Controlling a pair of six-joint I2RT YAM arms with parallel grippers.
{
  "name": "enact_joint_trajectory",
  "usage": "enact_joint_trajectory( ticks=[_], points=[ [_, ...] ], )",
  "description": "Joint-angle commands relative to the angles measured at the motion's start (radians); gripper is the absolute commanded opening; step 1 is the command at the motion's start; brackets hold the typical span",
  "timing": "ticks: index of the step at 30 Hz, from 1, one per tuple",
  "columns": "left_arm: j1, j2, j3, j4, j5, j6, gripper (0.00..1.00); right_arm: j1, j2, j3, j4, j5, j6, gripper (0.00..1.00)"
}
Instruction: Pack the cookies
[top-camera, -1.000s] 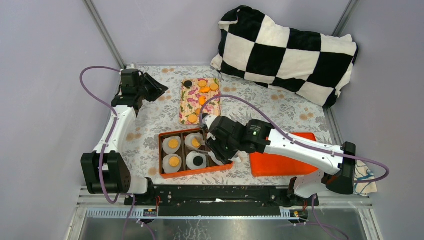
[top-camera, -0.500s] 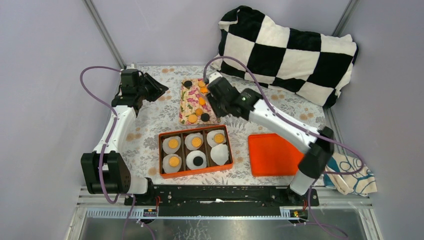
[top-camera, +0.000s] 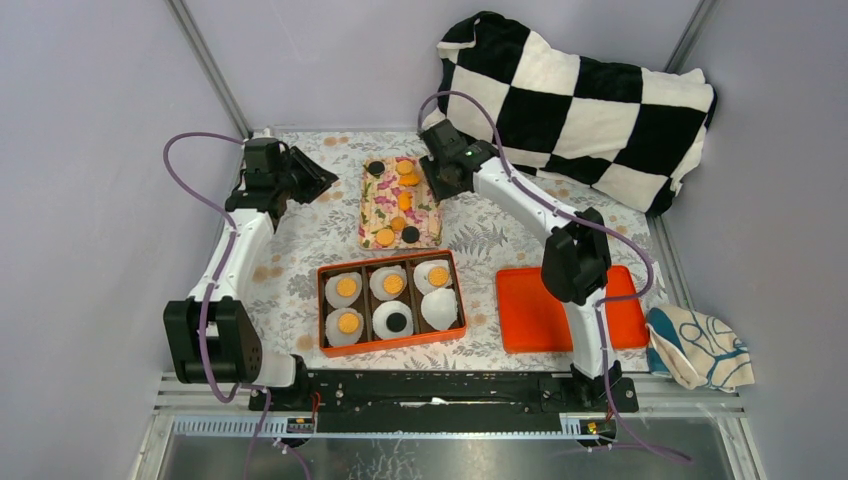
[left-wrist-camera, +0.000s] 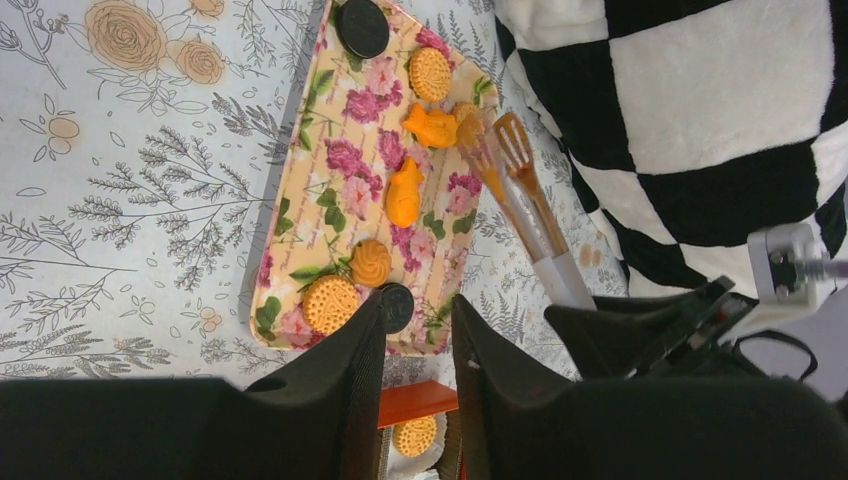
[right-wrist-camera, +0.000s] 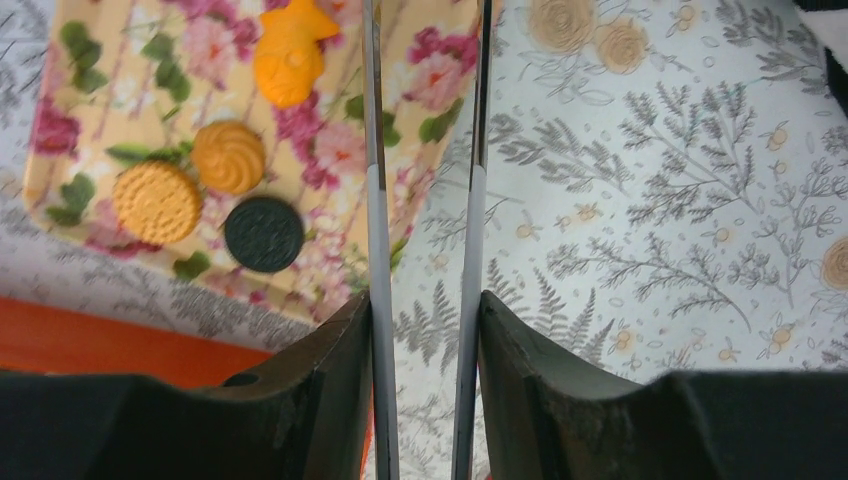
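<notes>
Tongs (left-wrist-camera: 553, 268), clamped in right gripper (right-wrist-camera: 422, 310), blades apart and empty at floral tray's (left-wrist-camera: 345, 160) far-right cookies (left-wrist-camera: 405, 193), seemingly poised for picking; left gripper (left-wrist-camera: 418, 305), agape and empty, hangs left of tray.

This is a robot test booth in a lab, dressed to look homely. Plain grey panel walls (top-camera: 90, 200) in metal framing close round the desk (top-camera: 290, 265), which has a floral cloth. Two cabled arms (top-camera: 235, 250) are bolted to a rail (top-camera: 430, 385) at the desk's near edge, and a chequered cushion (top-camera: 580, 100) lies at its far edge.
</notes>
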Motion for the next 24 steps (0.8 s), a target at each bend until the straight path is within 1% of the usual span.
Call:
enact_joint_trajectory(
  ticks=[1, 7, 11, 14, 18, 24],
  points=[
    [-0.012, 0.025, 0.015, 0.055, 0.014, 0.016, 0.35, -0.058, 0.052, 0.114, 0.026, -0.057, -0.032, 0.45],
    [-0.018, 0.035, 0.017, 0.057, 0.012, 0.017, 0.34, -0.076, 0.146, 0.200, 0.018, -0.117, -0.031, 0.45],
    [-0.018, 0.034, 0.015, 0.054, 0.006, 0.020, 0.35, -0.079, 0.165, 0.189, 0.018, -0.173, -0.011, 0.45],
    [-0.018, 0.035, 0.015, 0.051, 0.004, 0.021, 0.35, -0.080, 0.136, 0.136, 0.032, -0.228, 0.007, 0.45],
    [-0.018, 0.035, 0.015, 0.044, 0.004, 0.022, 0.35, -0.079, 0.057, 0.006, 0.063, -0.279, 0.030, 0.45],
    [-0.019, 0.021, -0.004, 0.048, 0.011, 0.017, 0.35, -0.080, -0.051, -0.131, 0.054, -0.252, 0.041, 0.47]
  ],
)
